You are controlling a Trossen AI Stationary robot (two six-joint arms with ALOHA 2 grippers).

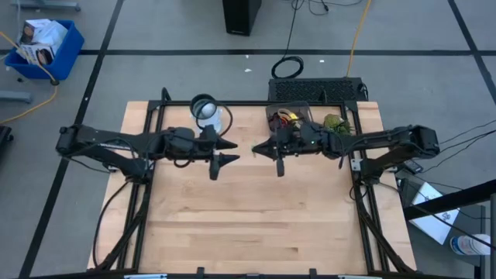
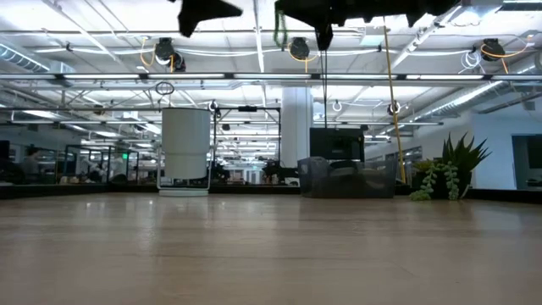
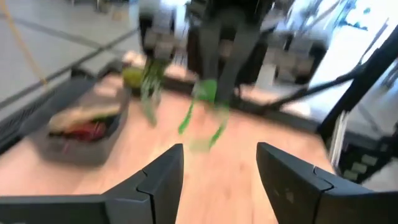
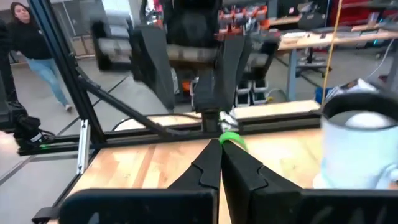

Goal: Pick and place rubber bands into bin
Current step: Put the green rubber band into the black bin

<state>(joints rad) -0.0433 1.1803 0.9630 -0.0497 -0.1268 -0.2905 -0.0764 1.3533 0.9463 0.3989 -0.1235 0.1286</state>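
Observation:
My right gripper is shut on a green rubber band high above the middle of the table. It also shows in the high view. My left gripper is open and empty, facing it from the table's left, a short way off. The smoky-grey bin stands on the table at the far edge, right of centre, with red, tan and dark bands inside. It also shows in the left wrist view and the low view. My right gripper pinches the green band's upper part between its two fingertips, coming level from the table's right. The band hangs below the fingers as a slack loop, lifted clear of the table.
A white round cup stands at the far edge, left of centre, close behind my left gripper. A small green plant stands right of the bin. A black frame runs round the tabletop. A person stands in the room beyond.

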